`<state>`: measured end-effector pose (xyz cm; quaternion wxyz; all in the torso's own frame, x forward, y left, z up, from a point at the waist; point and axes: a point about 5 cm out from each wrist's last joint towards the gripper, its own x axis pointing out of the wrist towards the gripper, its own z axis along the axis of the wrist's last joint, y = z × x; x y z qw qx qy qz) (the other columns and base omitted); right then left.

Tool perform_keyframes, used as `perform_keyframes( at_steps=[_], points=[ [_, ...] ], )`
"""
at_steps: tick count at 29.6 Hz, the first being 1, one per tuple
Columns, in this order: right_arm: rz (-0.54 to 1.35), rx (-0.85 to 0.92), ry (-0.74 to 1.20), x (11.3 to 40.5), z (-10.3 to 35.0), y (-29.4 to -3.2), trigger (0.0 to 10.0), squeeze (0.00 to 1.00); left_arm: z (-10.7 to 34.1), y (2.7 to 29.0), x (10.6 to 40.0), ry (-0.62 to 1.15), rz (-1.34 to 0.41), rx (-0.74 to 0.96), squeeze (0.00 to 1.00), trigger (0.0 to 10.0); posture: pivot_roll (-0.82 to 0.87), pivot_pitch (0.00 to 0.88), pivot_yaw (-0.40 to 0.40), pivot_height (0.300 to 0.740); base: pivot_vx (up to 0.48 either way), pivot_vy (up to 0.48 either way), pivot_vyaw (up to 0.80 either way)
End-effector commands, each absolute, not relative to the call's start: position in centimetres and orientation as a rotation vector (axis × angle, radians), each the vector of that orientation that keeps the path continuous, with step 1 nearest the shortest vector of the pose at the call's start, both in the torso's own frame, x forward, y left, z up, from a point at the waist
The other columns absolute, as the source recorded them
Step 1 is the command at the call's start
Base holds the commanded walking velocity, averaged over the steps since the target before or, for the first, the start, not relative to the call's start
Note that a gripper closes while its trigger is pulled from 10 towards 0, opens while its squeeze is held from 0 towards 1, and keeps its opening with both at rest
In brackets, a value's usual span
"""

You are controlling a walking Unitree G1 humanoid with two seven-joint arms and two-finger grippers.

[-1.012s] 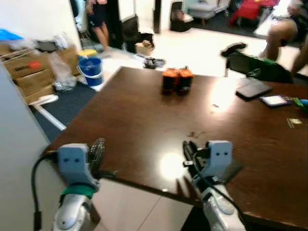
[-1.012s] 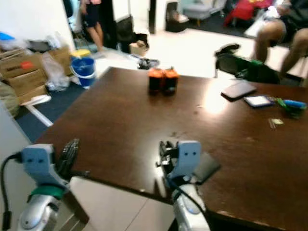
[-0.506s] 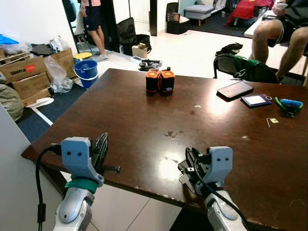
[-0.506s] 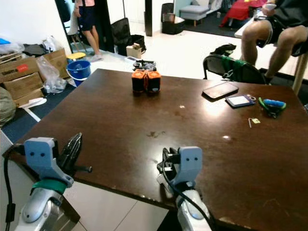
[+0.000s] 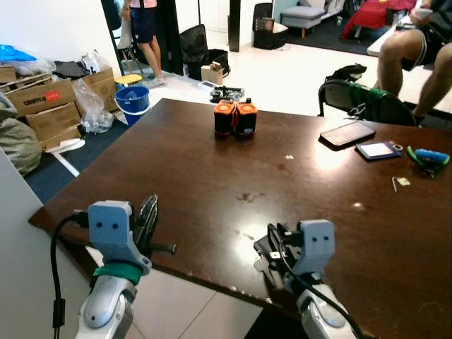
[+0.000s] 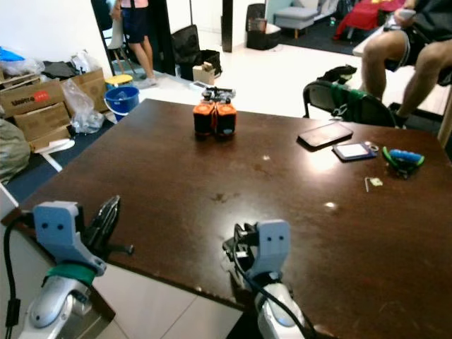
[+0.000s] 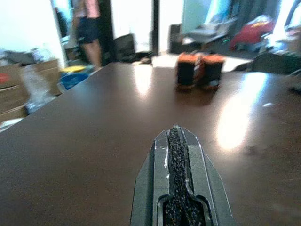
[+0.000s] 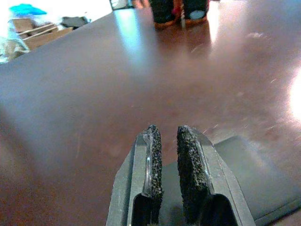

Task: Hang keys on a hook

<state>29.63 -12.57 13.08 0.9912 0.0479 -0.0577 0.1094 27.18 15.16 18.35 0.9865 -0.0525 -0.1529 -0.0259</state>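
My right gripper hovers low over the near edge of the dark brown table. Its fingers are closed to a narrow slit. A small silvery piece, apparently the keys, hangs under them, and a dark flat tag lies below the pads in the right wrist view. My left gripper is shut with nothing in it, raised at the table's near left corner. It points across the tabletop.
Two orange-and-black cylinders stand at the far middle of the table. A phone, a small device and pliers lie at the far right. A chair, seated person, standing person, blue bucket and boxes surround it.
The head view has steadied from blurred to sharp and swung slightly. Both grippers keep much the same pose at the table's near edge; the right one sits a little lower and further left.
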Motion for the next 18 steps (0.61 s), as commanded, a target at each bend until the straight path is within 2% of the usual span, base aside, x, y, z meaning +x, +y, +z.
perform_keyframes(
  at_steps=[1,4,6,15,18],
  points=[
    [0.209,0.083,-0.07,29.4,12.1,-12.8,10.0,0.0,17.7,15.2,27.1,-0.252,-0.044,-0.107,0.0,10.0,-0.07,0.078,0.155,0.74,0.0,0.0,0.0],
    [0.193,0.09,-0.064,29.5,12.0,-13.0,10.0,0.0,17.1,15.1,27.2,-0.194,-0.045,-0.125,0.0,10.0,-0.07,0.078,0.155,0.74,0.0,0.0,0.0],
    [0.191,0.093,-0.062,29.5,12.1,-13.0,10.0,0.0,17.1,15.0,27.2,-0.185,-0.052,-0.134,0.0,10.0,-0.07,0.082,0.157,0.74,0.0,0.304,0.0],
    [0.185,0.097,-0.059,29.5,12.0,-12.9,10.0,0.0,16.8,14.6,27.2,-0.151,-0.074,-0.102,0.0,10.0,-0.07,0.085,0.164,0.74,0.0,0.48,0.0],
    [0.182,0.097,-0.057,29.5,12.0,-13.0,10.0,0.0,16.6,14.7,27.2,-0.144,-0.07,-0.077,0.0,10.0,-0.07,0.085,0.164,0.74,0.0,0.0,0.0]
  ],
)
